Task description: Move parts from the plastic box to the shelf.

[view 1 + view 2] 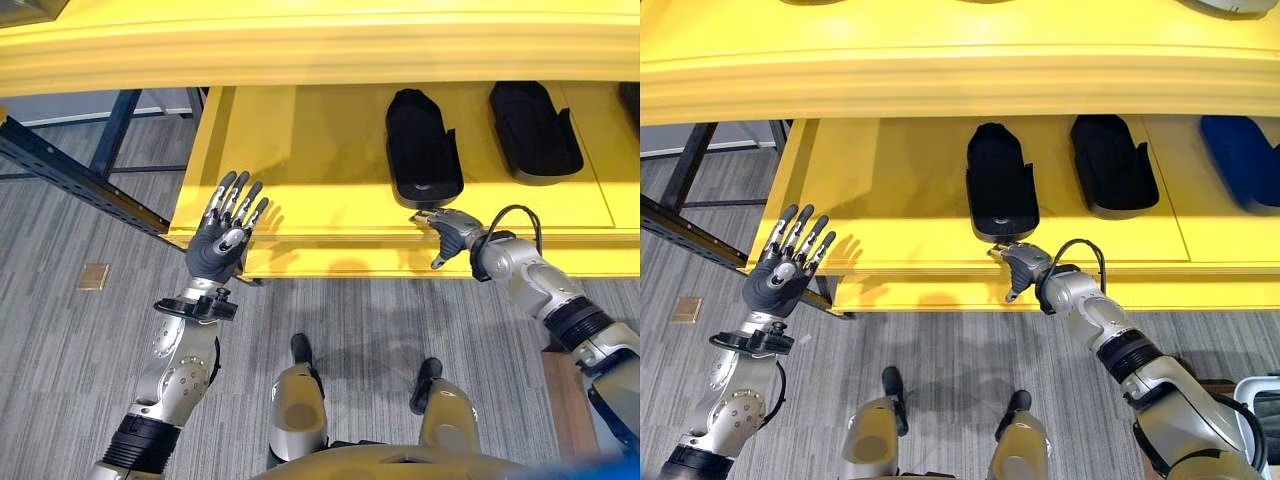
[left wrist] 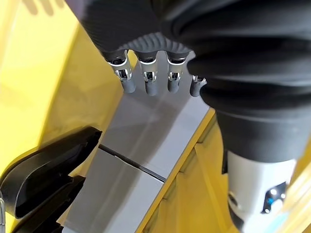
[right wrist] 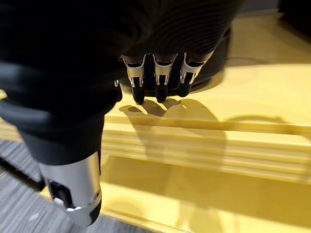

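Observation:
Two black moulded parts lie on the yellow shelf (image 1: 300,150): one in the middle (image 1: 423,145) and one to its right (image 1: 533,130). My right hand (image 1: 450,232) hovers at the shelf's front edge, just before the near end of the middle black part (image 3: 218,53). Its fingers (image 3: 159,82) are relaxed and hold nothing. My left hand (image 1: 222,240) is raised by the shelf's left front corner with straight, spread fingers (image 2: 148,80), and it is empty.
A blue part (image 1: 1240,160) lies farther right on the shelf. An upper yellow shelf lip (image 1: 320,45) overhangs the work. A dark metal rack beam (image 1: 80,180) slants at the left. A pale box corner (image 1: 1260,400) sits on the floor at lower right.

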